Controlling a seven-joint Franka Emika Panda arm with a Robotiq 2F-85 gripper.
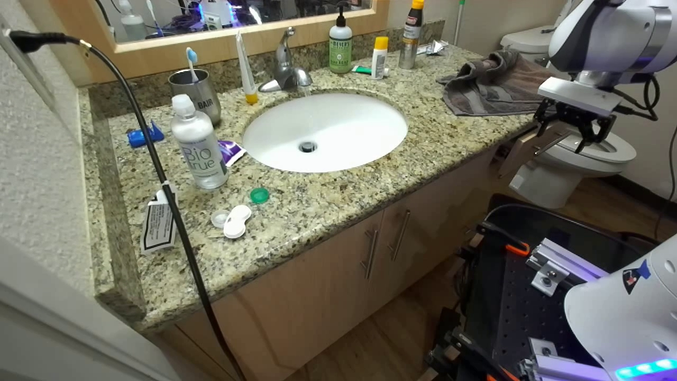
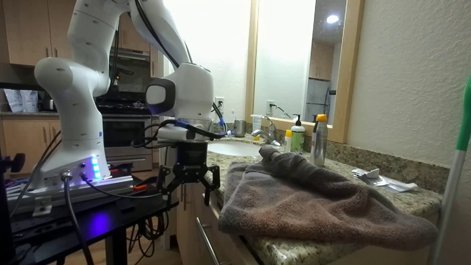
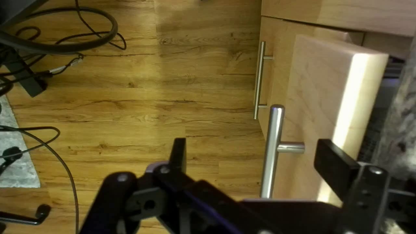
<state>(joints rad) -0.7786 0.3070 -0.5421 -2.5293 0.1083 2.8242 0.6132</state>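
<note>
While the wooden cabinet [image 1: 317, 291] runs below and to one side of the fingers [image 3: 336, 169], the speckled surface [image 1: 338, 206] on top of it stretches away from them. Sunk into that surface, well apart from the fingers, is the white sink [image 1: 349, 124]. Nearer comes the grey-brown towel [image 2: 287, 202], rumpled on the surface near the fingers, with one border reaching the edge above the cabinet. Below the fingers the drawer [image 3: 317, 97] stands ajar, its front jutting out and a dark gap showing behind it; in the wrist view one of the fingers overlaps the top of that front, though whether the two touch I cannot tell. Smaller than these is the drawer's metal handle [image 3: 271, 156], which shows between the fingers in that view and seems to lie lower than their tips. The fingers themselves are spread wide, with nothing in their grip. As I judge it, the step in hand is lining up over the partly open drawer. The next move appears to call for a careful descent, with the handle or the front kept between the fingers, and for staying clear of the towel, whose loose border could be brushed.
</note>
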